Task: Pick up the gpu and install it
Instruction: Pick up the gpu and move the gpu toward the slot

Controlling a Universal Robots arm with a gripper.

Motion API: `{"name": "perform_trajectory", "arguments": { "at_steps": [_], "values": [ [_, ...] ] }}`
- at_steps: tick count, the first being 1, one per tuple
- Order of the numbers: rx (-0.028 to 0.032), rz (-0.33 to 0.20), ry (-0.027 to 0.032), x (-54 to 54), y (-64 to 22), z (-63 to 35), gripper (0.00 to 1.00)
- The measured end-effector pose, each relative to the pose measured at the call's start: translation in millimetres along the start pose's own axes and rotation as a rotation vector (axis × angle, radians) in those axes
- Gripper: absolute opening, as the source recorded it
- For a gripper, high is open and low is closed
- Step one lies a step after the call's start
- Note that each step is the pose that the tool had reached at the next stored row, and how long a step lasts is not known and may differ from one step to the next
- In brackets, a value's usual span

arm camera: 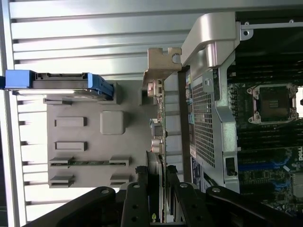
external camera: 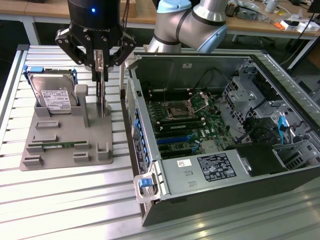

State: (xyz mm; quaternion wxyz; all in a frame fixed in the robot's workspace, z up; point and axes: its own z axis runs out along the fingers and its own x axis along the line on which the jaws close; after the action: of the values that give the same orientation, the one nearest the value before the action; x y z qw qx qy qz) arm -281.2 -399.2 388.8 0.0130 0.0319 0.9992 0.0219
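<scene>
The gpu [external camera: 102,97] stands on edge in the grey holder [external camera: 65,135], a thin black card seen end-on beside a grey post. In the wrist view the gpu [arm camera: 158,123] runs as a narrow strip with its silver-beige bracket [arm camera: 163,66] at the far end. My gripper [external camera: 101,67] hangs straight over the card, and its two black fingers [arm camera: 142,194] press against both faces of the top edge. The gripper [arm camera: 157,187] is shut on the card, whose lower edge still reaches down to the holder.
On the same holder stands a silver hard drive [external camera: 52,95] with blue rails, and a green memory stick [external camera: 55,145] lies near its front. The open computer case [external camera: 150,190] lies to the exterior view's right, with blue slots [external camera: 175,139] on its motherboard.
</scene>
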Motion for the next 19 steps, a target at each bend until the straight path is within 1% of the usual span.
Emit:
{"name": "perform_trajectory", "arguments": {
  "at_steps": [3,4,19],
  "values": [
    [0.0001,0.000,0.0001,0.0,0.1,-1.8,0.27],
    [0.0000,0.000,0.0001,-0.1,0.2,-5.0,0.27],
    [0.0000,0.000,0.0001,-0.3,0.6,-13.5,0.27]
  ]
}}
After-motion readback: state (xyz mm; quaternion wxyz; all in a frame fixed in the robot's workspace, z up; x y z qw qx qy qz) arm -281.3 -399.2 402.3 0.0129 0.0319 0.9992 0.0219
